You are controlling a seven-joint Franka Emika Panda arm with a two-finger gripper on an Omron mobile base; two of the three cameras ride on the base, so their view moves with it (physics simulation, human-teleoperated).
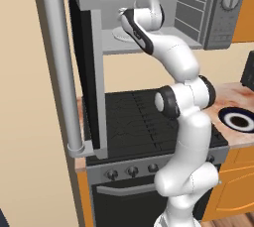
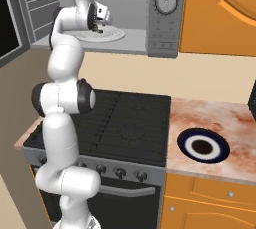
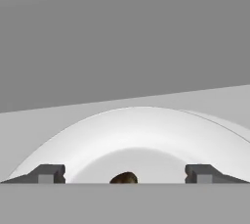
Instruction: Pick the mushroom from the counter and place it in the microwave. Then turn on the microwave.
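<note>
The microwave [image 2: 165,23] hangs above the stove with its door [image 1: 84,72] swung wide open to the left. My arm reaches into the cavity. A white plate [image 2: 114,36] lies on the cavity floor, and on it sits the small brown mushroom [image 3: 124,178]. My gripper [image 3: 125,174] is open, with a dark fingertip well clear of the mushroom on either side. From the right base view, the gripper [image 2: 100,25] hovers just over the plate, above a small dark speck that is the mushroom [image 2: 100,31]. The counter [image 2: 210,118] lies to the right of the stove.
A black stove top [image 2: 125,118] with grates lies under the arm. A dark-rimmed round dish [image 2: 203,145] rests on the counter. The door's long grey handle [image 1: 62,72] juts out at the left. The microwave's knob [image 2: 166,3] sits on the panel, right of the cavity.
</note>
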